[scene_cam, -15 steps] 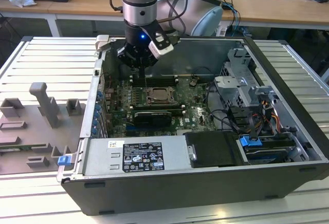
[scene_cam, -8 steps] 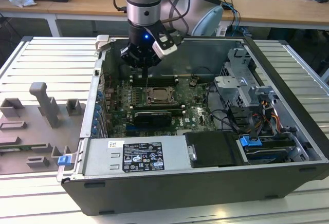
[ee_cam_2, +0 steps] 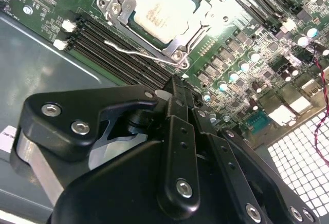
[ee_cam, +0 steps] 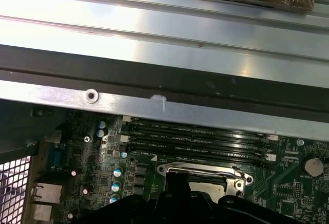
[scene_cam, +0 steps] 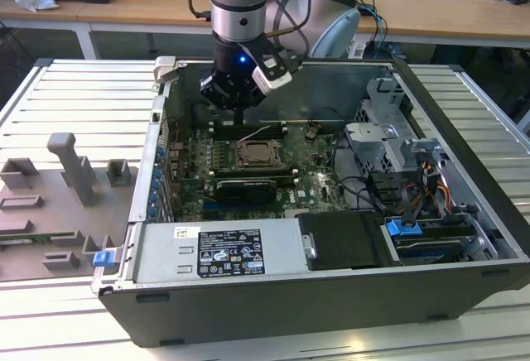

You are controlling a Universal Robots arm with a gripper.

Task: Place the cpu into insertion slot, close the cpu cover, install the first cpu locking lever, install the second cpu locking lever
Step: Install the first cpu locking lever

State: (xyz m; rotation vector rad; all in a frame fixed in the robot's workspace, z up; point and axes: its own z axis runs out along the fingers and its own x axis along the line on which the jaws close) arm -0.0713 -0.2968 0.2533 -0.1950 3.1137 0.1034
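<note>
1. Gripper point(scene_cam: 240, 113) hangs inside the open computer case point(scene_cam: 464, 295), above the far edge of the green motherboard point(scene_cam: 310, 187), near the memory slots point(scene_cam: 273, 127). Its black fingers point(ee_cam_2: 177, 106) look pressed together with nothing between them.
2. CPU point(ee_cam_2: 164, 8) sits in the insertion slot point(scene_cam: 261, 156), pale face up. In the second wrist view it lies just past the fingertips, a short stretch of board and the memory slots point(ee_cam_2: 118, 49) between them.
3. CPU cover point(ee_cam_2: 177, 44) lies flat over the chip, its silvery frame bordering the pale face on all sides seen.
4. A thin metal locking lever point(ee_cam_2: 133, 51) rises from the socket's edge next to the memory slots, angled away from the frame; it is not latched.
5. In the first wrist view the socket frame point(ee_cam: 205, 172) shows just beyond the gripper body, the four memory slots point(ee_cam: 195, 139) beyond that, then the case wall point(ee_cam: 154, 103).
6. Exterior view: a black graphics card point(scene_cam: 246, 187) lies across the board on the near side of the socket; power supply point(scene_cam: 219, 249) along the near wall; drive cage point(scene_cam: 385, 141) and cables point(scene_cam: 364, 187) to the exterior view's right.
7. Grey fixture blocks point(scene_cam: 70, 170) stand on the table at the exterior view's left, right beside the case.
8. The raised locking lever and memory slots lie between the gripper and the socket.
</note>
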